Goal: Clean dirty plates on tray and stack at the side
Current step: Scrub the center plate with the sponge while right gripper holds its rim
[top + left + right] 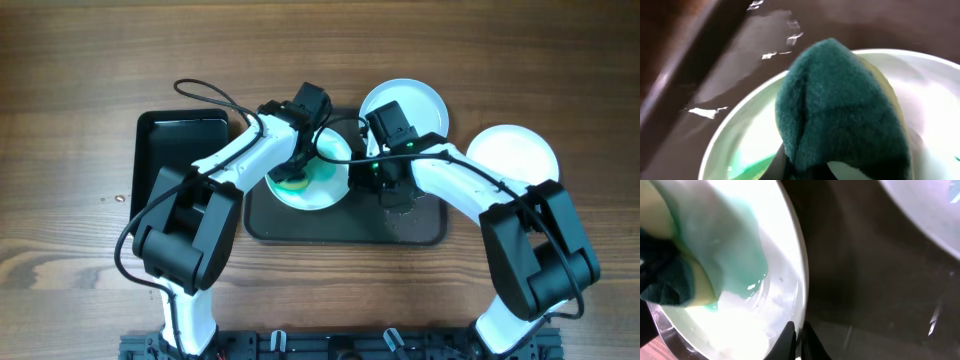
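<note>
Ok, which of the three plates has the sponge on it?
The teal-smeared round plate on the dark rectangular tray, under the green-and-yellow sponge; the top plate and far-right plate carry none.

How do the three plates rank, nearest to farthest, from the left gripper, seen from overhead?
1. Smeared plate, on the tray, under the left gripper and sponge.
2. Top plate, at the tray's far edge.
3. Right plate, on the table, far right.

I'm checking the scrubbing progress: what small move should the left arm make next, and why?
Probably sweep the sponge across the teal smear on the plate. The smear is not yet wiped off, and the right gripper appears to pinch the rim, steadying it.
</note>
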Robot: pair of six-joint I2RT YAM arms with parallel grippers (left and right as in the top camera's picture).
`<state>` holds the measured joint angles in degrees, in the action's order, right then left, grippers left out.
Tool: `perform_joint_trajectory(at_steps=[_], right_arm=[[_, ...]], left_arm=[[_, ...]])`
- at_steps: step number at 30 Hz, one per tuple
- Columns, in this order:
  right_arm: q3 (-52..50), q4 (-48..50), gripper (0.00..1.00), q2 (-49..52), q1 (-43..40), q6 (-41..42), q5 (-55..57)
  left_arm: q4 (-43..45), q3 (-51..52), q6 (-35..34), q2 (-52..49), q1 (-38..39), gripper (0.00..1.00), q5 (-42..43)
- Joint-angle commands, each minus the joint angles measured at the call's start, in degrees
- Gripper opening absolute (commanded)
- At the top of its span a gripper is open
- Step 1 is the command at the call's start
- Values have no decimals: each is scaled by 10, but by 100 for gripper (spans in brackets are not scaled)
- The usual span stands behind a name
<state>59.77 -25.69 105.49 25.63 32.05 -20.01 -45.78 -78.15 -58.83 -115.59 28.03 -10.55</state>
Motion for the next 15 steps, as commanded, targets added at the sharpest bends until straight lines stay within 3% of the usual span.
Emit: perform_joint_trajectory(at_steps=[1,3,7,11,15], right_arm=[[-2,-12,4,10,-4,-8,27],[-2,-12,4,10,-4,-8,27],[-2,-12,4,10,-4,-7,26],[-2,-12,4,10,-4,-12,21],[-2,-7,4,10,-4,-74,-35]], left_arm=[[55,7,151,-14,-8,4,116],[77,7,281,-14,-5,4,227],[78,7,410,-14,-4,4,350],[79,7,463,-14,-4,4,376],[78,7,470,-14,-7,4,376]])
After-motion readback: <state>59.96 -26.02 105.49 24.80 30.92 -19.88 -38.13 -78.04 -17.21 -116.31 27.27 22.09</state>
